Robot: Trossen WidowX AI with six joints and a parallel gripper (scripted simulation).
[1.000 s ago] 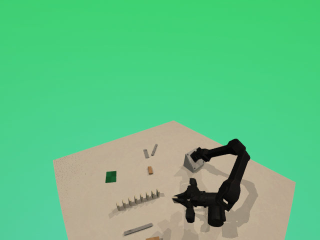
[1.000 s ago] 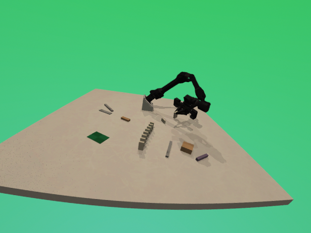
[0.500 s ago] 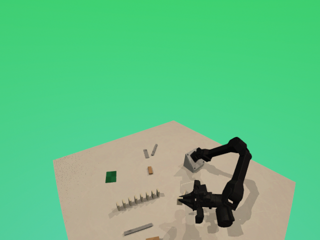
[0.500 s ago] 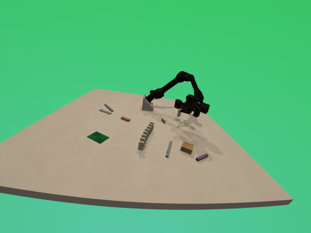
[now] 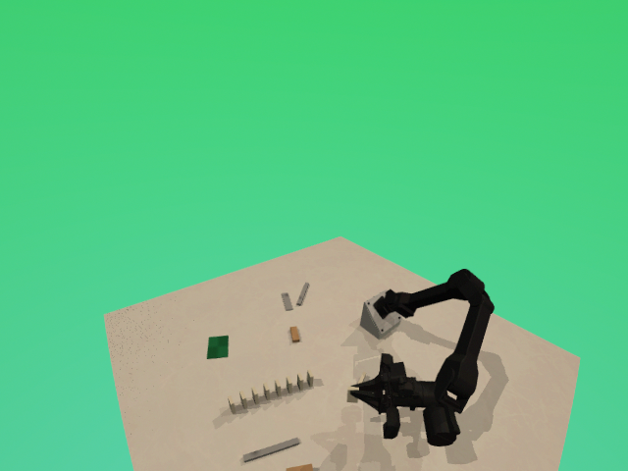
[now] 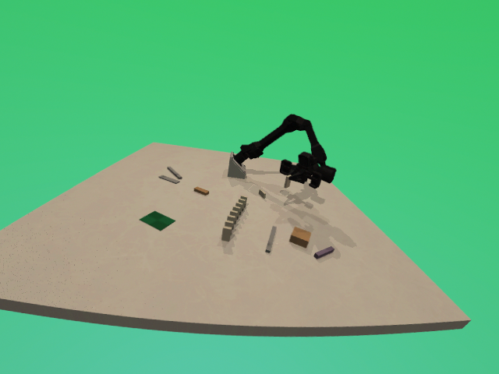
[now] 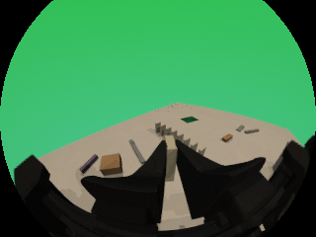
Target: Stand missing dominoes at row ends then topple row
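Note:
A row of several beige dominoes (image 5: 278, 388) (image 6: 227, 234) (image 7: 158, 127) stands upright and evenly spaced. My gripper (image 5: 353, 390) (image 7: 169, 143) is shut on a beige domino (image 5: 351, 396) (image 6: 287, 182) (image 7: 170, 160), held upright at the fingertips above the table. The hand is about level, off the robot-side end of the row and apart from it, and points toward the row. Another beige domino (image 5: 361, 378) (image 6: 262, 193) lies on the table between the row and the arm, partly behind the fingers in the top view.
A green patch (image 5: 218, 346) (image 6: 157, 220) and a small orange block (image 5: 294, 335) (image 6: 201, 190) are on one side of the row. Two short grey bars lie farther back. A long grey bar (image 5: 272, 449) (image 6: 270, 239), an orange box (image 6: 300, 237) and a purple bar (image 6: 324, 252) are on the other side.

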